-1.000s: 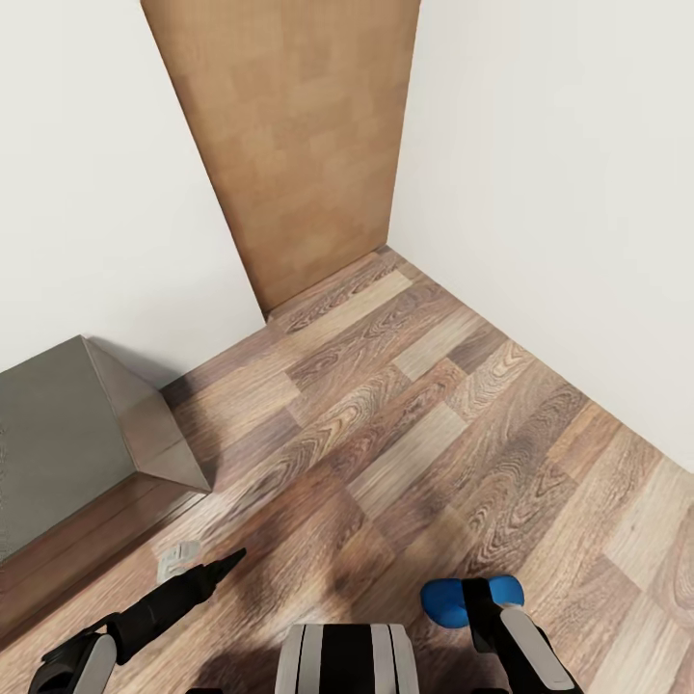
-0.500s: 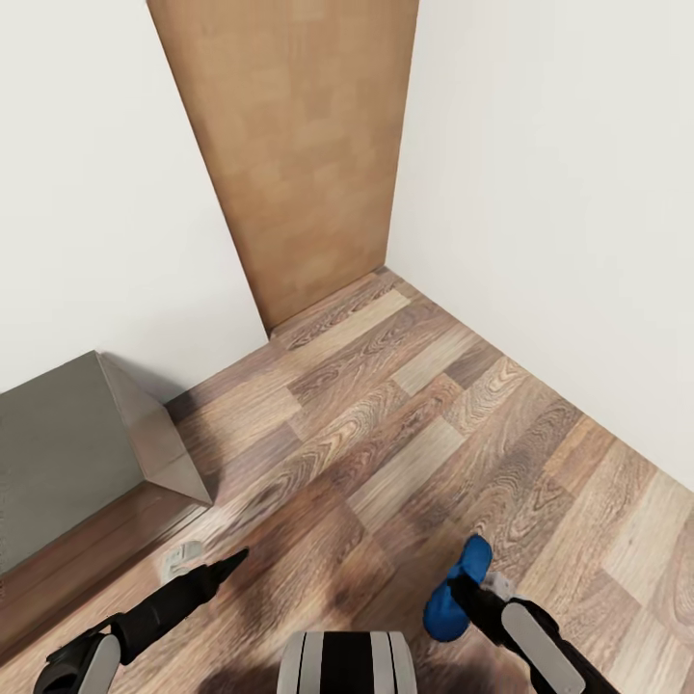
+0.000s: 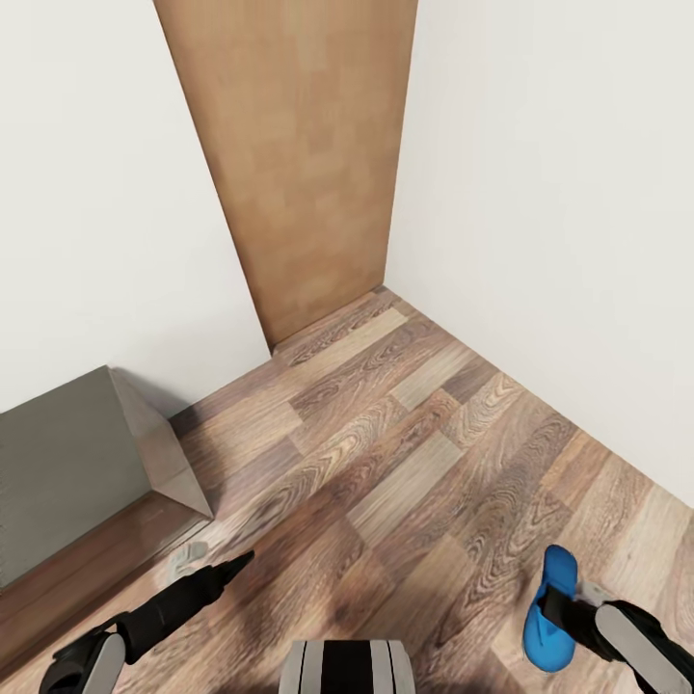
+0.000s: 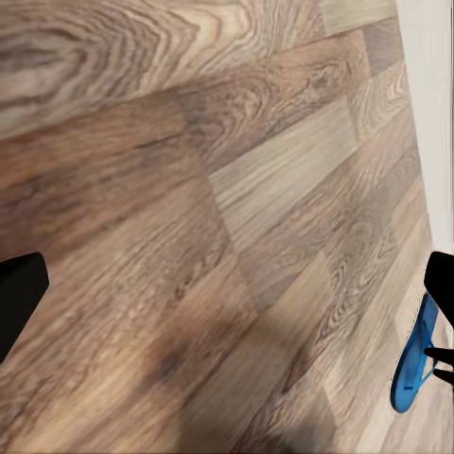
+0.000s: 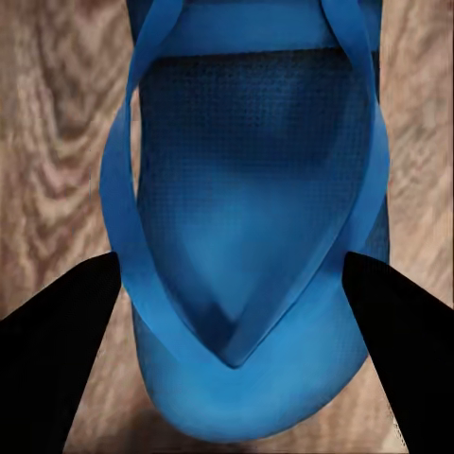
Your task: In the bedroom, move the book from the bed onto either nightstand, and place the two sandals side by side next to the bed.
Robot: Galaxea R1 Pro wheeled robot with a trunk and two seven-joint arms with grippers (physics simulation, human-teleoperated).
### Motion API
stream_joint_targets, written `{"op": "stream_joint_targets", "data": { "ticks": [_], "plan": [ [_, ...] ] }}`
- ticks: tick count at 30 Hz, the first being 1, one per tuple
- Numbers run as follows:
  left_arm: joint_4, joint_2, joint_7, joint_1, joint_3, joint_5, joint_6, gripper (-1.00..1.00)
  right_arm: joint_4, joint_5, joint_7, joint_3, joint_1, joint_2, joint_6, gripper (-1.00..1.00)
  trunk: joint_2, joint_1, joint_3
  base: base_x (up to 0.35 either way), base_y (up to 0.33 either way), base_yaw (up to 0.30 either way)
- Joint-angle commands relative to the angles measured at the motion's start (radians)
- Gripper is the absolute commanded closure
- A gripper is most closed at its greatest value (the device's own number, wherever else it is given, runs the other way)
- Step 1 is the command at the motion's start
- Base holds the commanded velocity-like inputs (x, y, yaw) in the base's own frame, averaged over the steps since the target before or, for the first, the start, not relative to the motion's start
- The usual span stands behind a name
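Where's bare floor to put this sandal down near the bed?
The sandal sits in the right gripper. Bare wood floor stretches from the bed corner across to the right-hand wall and back to the door. Tightest spot: beside the bed frame, around the left gripper.

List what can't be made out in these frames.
- Blue sandal: head view, part of its middle is covered by the right gripper; whether its sole touches the floor cannot be told.
- Right arm: cut off by the head view's lower edge.
- Grey box: cut off by the head view's left edge.
- Left gripper: head view, seen side-on, jaws' gap too small to judge.
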Motion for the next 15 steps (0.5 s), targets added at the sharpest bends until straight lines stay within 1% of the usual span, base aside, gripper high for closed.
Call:
{"op": "stream_joint_targets", "data": {
  "ticks": [1, 2, 4, 7, 8, 11, 13, 14, 15],
  "plan": [
    [0.000, 0.000, -0.001, 0.000, 0.001, 0.006, 0.008, -1.00, -0.023, -0.006, -0.011, 0.003, 0.000, -0.011, 0.026, 1.00, 0.000, -0.001, 0.003, 0.000, 0.000, 0.000],
    [0.001, 0.000, -0.001, 0.000, 0.000, 0.007, 0.008, -1.00, -0.050, -0.004, -0.011, 0.002, 0.000, -0.020, 0.070, 1.00, 0.000, -0.001, 0.007, 0.000, 0.000, 0.000],
    [0.001, 0.000, -0.001, 0.000, 0.000, 0.007, 0.008, -1.00, -0.069, -0.002, -0.011, 0.005, 0.000, -0.026, 0.105, 1.00, 0.001, -0.002, 0.015, 0.000, 0.000, 0.000],
    [0.001, 0.000, -0.001, 0.000, 0.000, 0.007, 0.009, -1.00, -0.065, 0.003, -0.015, 0.011, 0.000, -0.029, 0.113, 1.00, 0.001, -0.003, 0.026, 0.000, 0.000, 0.000],
    [0.001, 0.000, -0.001, 0.000, 0.000, 0.007, 0.009, -1.00, -0.059, 0.018, -0.017, 0.012, 0.000, -0.029, 0.106, 1.00, 0.002, -0.004, 0.030, 0.000, 0.000, 0.000],
    [0.002, -0.001, 0.000, 0.000, -0.019, 0.007, 0.008, -1.00, -0.015, 0.104, -0.018, 0.012, 0.000, -0.025, 0.038, 1.00, 0.002, -0.005, 0.042, 0.000, 0.000, 0.000],
    [0.003, -0.001, 0.002, 0.000, -0.042, 0.007, 0.006, -1.00, 0.024, 0.177, -0.019, 0.009, 0.000, -0.022, -0.044, 1.00, 0.003, -0.006, 0.050, 0.000, 0.000, 0.000],
    [0.003, -0.001, 0.004, 0.000, -0.062, 0.007, 0.004, -1.00, 0.052, 0.277, -0.015, 0.011, 0.000, -0.020, -0.156, 1.00, 0.003, -0.006, 0.054, 0.000, 0.000, 0.000],
    [0.003, -0.001, 0.005, 0.000, -0.066, 0.007, 0.003, -1.00, 0.057, 0.318, -0.011, 0.012, 0.000, -0.020, -0.189, 1.00, 0.003, -0.007, 0.057, 0.000, 0.000, 0.000]
  ]
}}
